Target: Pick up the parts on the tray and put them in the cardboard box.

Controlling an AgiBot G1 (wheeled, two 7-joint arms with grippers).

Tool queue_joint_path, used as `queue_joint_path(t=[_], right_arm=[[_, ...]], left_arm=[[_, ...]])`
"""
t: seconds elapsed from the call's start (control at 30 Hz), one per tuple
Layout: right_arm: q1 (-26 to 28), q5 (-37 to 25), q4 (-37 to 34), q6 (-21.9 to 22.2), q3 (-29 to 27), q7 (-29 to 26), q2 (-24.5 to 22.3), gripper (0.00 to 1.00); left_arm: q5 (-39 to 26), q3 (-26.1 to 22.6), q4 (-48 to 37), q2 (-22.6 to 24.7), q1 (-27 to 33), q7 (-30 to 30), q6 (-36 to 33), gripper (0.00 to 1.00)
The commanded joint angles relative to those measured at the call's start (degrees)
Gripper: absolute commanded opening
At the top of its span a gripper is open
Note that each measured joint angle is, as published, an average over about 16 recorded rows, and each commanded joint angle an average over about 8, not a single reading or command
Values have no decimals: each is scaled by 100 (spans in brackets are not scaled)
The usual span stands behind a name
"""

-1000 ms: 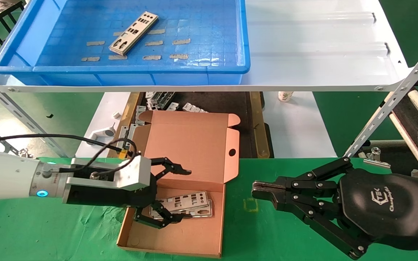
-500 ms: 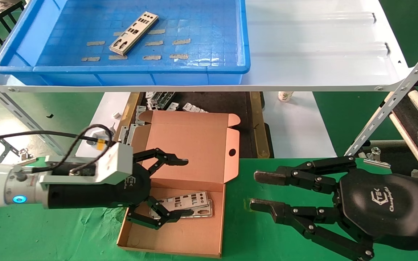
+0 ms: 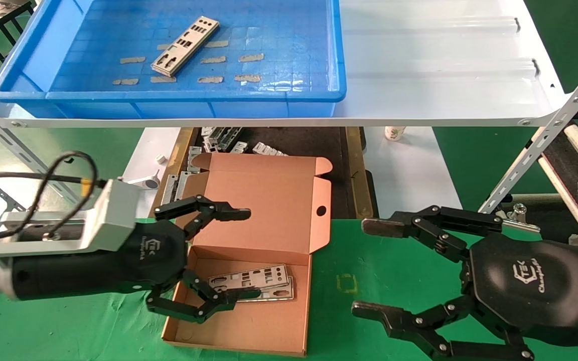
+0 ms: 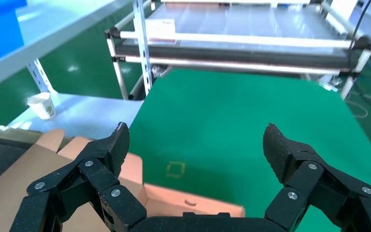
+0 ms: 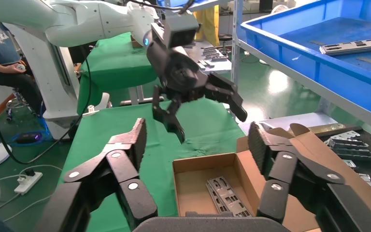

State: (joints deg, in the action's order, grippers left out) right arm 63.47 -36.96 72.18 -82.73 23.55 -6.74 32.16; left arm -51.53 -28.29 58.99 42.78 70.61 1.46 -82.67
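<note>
Left hand (image 3: 243,254) has drawn back, spread empty, while right hand (image 3: 374,268) has spread wide.

A factory workstation: green painted floor (image 3: 474,160), slotted steel racking (image 3: 535,145), loose stamped metal brackets (image 3: 229,140) on the bench.

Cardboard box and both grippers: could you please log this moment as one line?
left gripper: open over cardboard box | right gripper: open, beside box | plates in box: stacked | plate on tray: one left
</note>
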Motion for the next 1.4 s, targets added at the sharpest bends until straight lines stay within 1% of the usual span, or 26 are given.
queue_joint_path(t=[0.03,0.6,0.8,0.93,1.4], right_arm=[[0,0,0,0,0,0,0,100],[0,0,0,0,0,0,0,100],[-1,1,-1,1,0,0,0,100],[-1,1,-2,1,0,0,-1,100],[-1,1,-2,1,0,0,-1,100]], left_arm=[[86,109,130,-69,-81,-109,-27,100],[817,1037,1233,-656,-764,-1031,-256,100],[1007,1272,1514,-805,-937,-1250,-316,100],[1068,1340,1593,-848,-988,-1297,-337,100],[1004,1268,1503,-801,-936,-1244,-317,100]])
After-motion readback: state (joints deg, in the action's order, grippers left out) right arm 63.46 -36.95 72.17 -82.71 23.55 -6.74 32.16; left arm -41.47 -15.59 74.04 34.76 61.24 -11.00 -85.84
